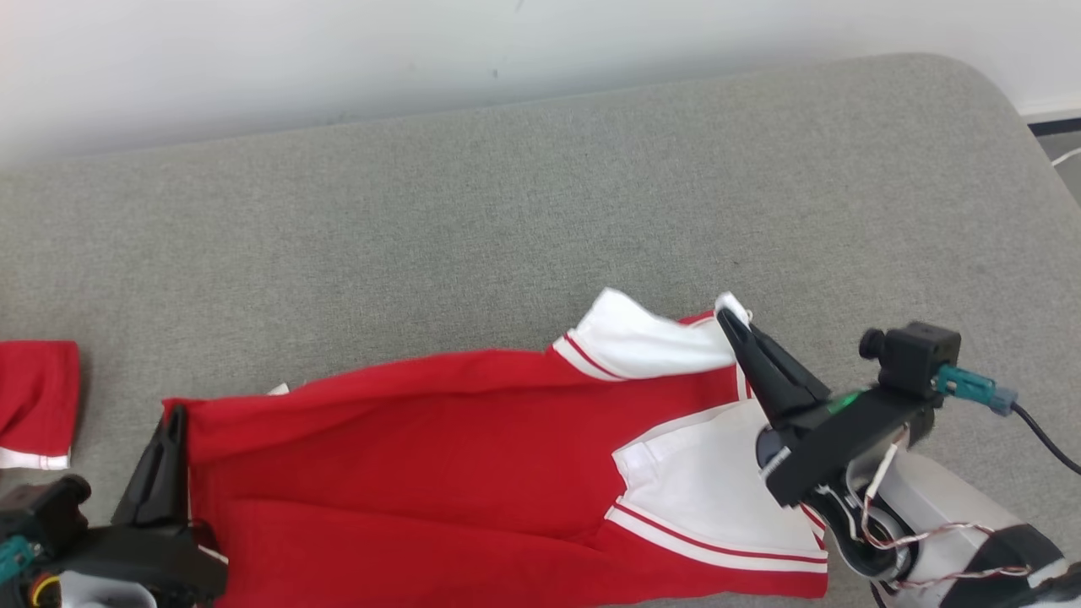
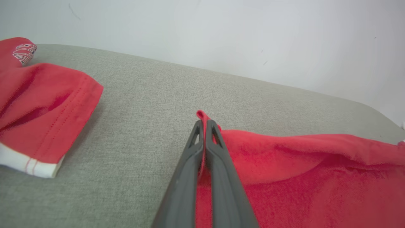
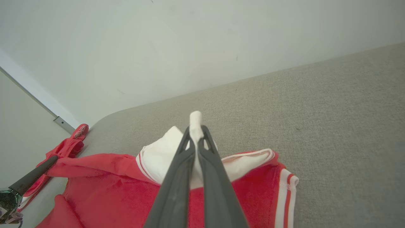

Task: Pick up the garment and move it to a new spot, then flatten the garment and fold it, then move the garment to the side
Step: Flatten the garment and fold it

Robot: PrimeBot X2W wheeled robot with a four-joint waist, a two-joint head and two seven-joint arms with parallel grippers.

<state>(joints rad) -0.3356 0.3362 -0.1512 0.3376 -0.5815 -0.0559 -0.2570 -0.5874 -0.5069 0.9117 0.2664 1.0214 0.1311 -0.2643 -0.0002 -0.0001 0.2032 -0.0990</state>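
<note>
1. Grey fabric surface [image 1: 540, 211] runs across the head view, with a white wall [image 1: 253, 59] behind it. The right wrist view adds a wall corner with a metal trim strip at far left.
2. Red garment [image 1: 439, 456] with white sleeves and red-and-white striped cuffs lies along the near edge of the surface, spanned between the two hands. The head view gives the full span. Each wrist view shows its own end, red [image 2: 300, 177] and white-and-red [image 3: 246, 177].
3. Second red garment [image 1: 34, 397] with a white hem band lies at the far left, apart from the first. The left wrist view [image 2: 41, 110] shows its hem stitching.
4. Right hand [image 1: 728, 317] is clamped on a white fold at the garment's right end. In the right wrist view [image 3: 196, 128] the white cloth pokes up past the fingertips.
5. Left hand [image 1: 176, 415] is clamped on the red edge at the garment's left end. In the left wrist view [image 2: 204, 122] the cloth sits between the closed fingers. The right wrist view catches this hand's dark finger [image 3: 34, 174] at lower left.
6. Wrist camera [image 1: 912, 355] with a teal connector sits on the right arm in the head view.
7. Striped patch [image 2: 24, 52] sits on the second garment. Its print is too small to read.
</note>
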